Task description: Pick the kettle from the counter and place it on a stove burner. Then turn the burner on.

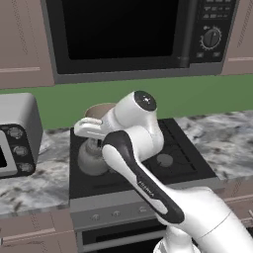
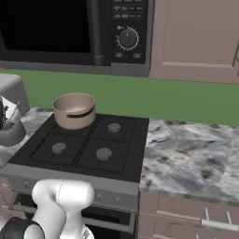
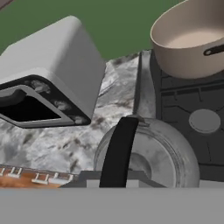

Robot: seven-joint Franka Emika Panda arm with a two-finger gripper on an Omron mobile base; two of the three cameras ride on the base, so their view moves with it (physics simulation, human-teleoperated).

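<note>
**Kettle in the claw, hanging at the stove's left edge**

The claw (image 1: 94, 141) is clenching the kettle's (image 3: 148, 153) thin dark handle (image 3: 117, 151), directly above the squat grey body. The kettle is hanging at the seam between the marbled desk (image 3: 65, 140) and the black stove, with the nearest free burner (image 3: 204, 120) lying just beside it, stove-side. The tan saucepan (image 2: 73, 109) is occupying the back-left burner.

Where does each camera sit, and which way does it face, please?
Left base view: behind-left, facing the stove; white arm crosses it.
Right base view: behind-right, facing the saucepan; arm at lower left.
Hand view: on the hand, looking down at the kettle and its handle.
All share the kettle and the saucepan.
</note>
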